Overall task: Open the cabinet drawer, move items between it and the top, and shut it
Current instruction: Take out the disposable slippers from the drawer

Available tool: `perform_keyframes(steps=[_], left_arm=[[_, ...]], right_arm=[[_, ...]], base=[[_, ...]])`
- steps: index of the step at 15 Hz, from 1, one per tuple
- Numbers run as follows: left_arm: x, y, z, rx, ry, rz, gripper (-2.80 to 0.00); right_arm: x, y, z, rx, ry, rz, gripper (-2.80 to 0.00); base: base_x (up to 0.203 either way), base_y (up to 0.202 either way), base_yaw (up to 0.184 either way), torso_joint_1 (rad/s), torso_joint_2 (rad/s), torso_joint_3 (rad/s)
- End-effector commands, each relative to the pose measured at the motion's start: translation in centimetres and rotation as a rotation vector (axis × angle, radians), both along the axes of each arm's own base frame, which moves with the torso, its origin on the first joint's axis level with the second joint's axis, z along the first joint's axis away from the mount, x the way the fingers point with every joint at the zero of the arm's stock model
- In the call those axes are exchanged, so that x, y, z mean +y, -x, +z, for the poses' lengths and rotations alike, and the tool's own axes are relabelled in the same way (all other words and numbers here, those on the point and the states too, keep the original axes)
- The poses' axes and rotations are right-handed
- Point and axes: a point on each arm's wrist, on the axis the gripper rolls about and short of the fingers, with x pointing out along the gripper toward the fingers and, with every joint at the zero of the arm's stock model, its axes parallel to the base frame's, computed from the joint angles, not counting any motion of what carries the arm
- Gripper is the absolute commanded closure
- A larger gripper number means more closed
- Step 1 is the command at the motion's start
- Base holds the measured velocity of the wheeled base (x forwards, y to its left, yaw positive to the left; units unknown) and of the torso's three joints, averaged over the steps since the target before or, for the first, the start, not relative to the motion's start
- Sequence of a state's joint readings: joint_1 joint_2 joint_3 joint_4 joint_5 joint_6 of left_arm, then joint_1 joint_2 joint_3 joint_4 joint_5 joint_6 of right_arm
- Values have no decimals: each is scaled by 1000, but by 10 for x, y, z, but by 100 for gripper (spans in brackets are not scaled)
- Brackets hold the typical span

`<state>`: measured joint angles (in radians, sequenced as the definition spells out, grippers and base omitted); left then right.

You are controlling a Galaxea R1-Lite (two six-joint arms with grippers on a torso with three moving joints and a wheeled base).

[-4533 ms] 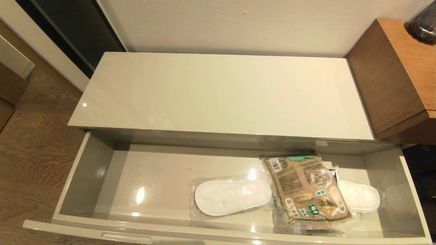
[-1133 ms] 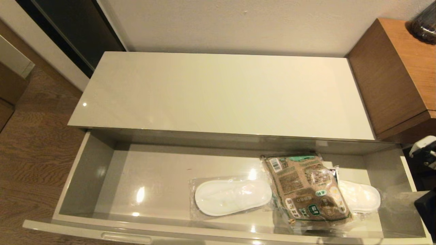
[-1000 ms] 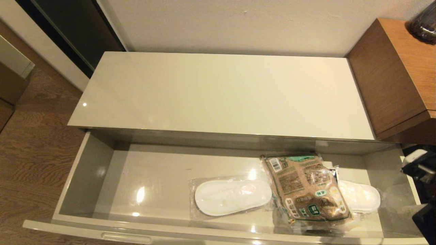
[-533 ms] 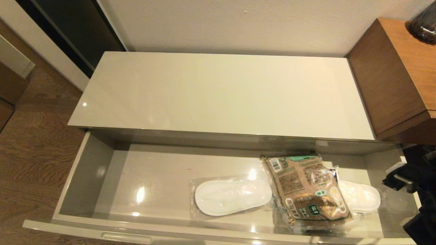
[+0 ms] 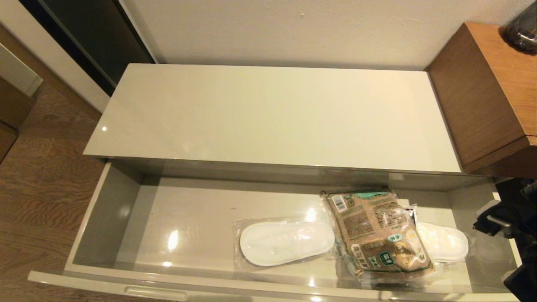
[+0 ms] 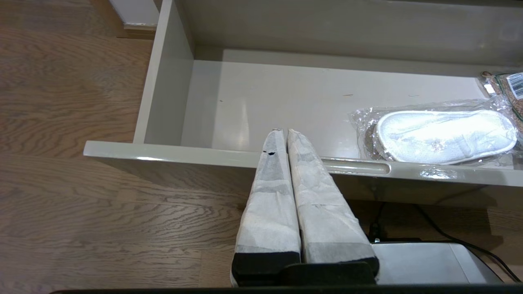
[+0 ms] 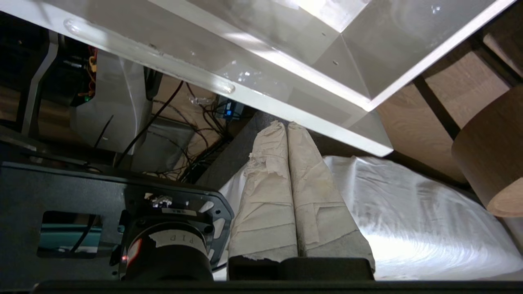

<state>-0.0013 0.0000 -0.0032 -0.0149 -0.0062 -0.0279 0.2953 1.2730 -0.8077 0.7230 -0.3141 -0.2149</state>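
Observation:
The cabinet drawer stands pulled open below the bare cream top. Inside lie a brown grain bag and two clear-wrapped white slippers, one to its left and one partly under its right side. My right arm shows dark at the drawer's right end. My right gripper is shut and empty, just outside the drawer's front right corner. My left gripper is shut and empty, parked in front of the drawer front, by a handle slot.
A taller brown wooden cabinet with a dark vase stands to the right. Wood floor lies to the left. Cables and a white cloth-covered surface lie under the right gripper.
My right arm has come into the head view at the right edge and swung left toward the drawer's right end. The items and the left arm have not moved.

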Motion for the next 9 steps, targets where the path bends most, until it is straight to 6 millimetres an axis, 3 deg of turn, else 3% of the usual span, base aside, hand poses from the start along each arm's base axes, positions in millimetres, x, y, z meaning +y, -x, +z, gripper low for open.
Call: perform_keyframes(steps=[1, 9], left_arm=[[0, 0, 0, 1, 0, 0, 0], [0, 0, 0, 1, 0, 0, 0]], right_arm=[[1, 0, 1, 1, 4, 11, 0], [10, -14, 0, 18, 35, 124, 0]], base=[[0, 0, 0, 0, 0, 0], [0, 0, 0, 0, 0, 0]])
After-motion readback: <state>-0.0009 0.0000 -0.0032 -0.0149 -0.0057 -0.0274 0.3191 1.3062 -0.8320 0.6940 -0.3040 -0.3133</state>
